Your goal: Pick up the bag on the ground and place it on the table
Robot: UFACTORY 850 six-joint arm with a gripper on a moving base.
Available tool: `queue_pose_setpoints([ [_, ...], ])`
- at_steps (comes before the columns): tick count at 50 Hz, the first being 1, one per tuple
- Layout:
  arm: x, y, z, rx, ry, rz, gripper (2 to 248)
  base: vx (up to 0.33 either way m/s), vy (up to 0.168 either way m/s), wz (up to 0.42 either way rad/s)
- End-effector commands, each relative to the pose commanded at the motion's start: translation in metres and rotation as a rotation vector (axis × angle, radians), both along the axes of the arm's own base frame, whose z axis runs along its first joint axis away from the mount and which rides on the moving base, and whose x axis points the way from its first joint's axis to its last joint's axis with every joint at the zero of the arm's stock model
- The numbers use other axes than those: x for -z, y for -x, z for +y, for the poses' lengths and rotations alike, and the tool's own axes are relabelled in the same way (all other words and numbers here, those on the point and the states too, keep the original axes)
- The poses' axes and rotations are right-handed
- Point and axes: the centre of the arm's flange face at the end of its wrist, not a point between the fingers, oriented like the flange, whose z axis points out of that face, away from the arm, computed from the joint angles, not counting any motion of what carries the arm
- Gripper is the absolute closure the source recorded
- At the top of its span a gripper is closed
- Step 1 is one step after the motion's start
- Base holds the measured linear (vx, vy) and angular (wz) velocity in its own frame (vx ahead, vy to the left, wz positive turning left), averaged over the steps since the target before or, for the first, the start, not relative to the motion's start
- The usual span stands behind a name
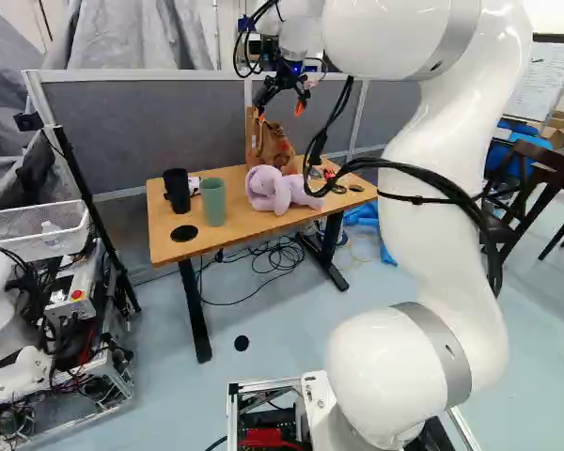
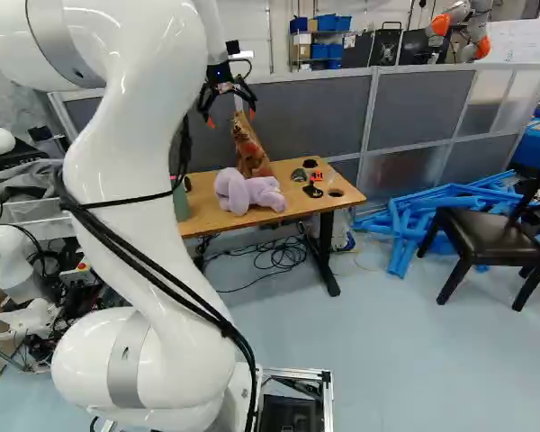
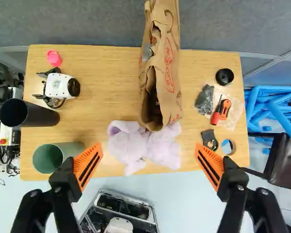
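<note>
White and bulky, my arm (image 1: 432, 188) fills the left base view's right side. At its upper middle, my gripper (image 1: 279, 111) hangs released, holding nothing. The brown bag (image 1: 273, 147) stands on the table (image 1: 237, 193), behind a lilac toy (image 1: 274, 188).

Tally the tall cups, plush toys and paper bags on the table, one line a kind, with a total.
Tall cups: 2, one black cup and one green cup
Plush toys: 1, the lilac plush
Paper bags: 1, the brown bag
Total: 4
</note>
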Motion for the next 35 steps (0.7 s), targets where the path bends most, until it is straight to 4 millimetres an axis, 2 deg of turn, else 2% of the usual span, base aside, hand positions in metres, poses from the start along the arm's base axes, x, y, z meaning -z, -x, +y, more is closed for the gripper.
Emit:
queue_pose_setpoints([
  [35, 0.057, 0.028, -0.016, 0.053, -0.035, -0.125, 3, 0.0, 0.0, 0.0],
])
